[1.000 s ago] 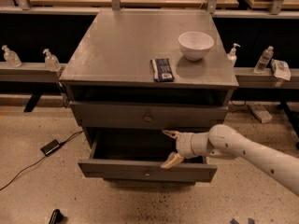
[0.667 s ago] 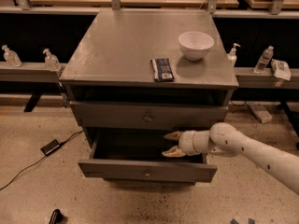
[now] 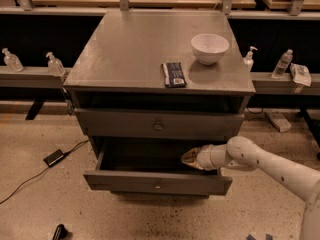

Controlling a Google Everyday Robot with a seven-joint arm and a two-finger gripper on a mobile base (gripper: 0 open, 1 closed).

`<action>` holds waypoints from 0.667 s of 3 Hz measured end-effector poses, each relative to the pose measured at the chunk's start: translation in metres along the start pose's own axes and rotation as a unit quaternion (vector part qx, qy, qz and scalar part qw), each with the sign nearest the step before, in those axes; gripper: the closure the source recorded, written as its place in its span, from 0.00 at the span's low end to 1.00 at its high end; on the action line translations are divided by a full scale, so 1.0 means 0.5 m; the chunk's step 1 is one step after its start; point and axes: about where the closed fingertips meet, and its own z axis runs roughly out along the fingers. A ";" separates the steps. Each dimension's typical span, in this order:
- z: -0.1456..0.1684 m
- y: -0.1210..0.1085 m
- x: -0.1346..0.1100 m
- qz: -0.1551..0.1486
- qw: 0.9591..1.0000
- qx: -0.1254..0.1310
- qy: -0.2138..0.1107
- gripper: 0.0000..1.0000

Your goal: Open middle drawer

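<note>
The middle drawer [image 3: 125,181] is a wide grey drawer with a small round knob [image 3: 158,186]. It stands pulled out from the grey cabinet [image 3: 130,44], with its dark inside showing. My gripper [image 3: 191,158] is on a white arm coming in from the right. It sits just above the open drawer's inside, right of centre and behind the front panel. Its fingers are drawn together to a point and hold nothing. The grey drawer above [image 3: 115,124] is shut. Anything below the open drawer is hidden.
On the cabinet top are a white bowl [image 3: 210,48] and a dark blue packet [image 3: 174,74]. Small bottles [image 3: 54,64] stand on low shelves on both sides. A black adapter with a cable [image 3: 52,157] lies on the floor at the left.
The gripper's fingers, spread wide a second ago, have closed together. The drawer stays pulled out as before.
</note>
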 end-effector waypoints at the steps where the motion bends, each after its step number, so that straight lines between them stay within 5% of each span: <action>1: 0.020 0.031 0.071 0.013 0.999 -0.030 0.036 1.00; 2: 0.014 0.072 0.101 0.021 0.997 -0.057 0.053 1.00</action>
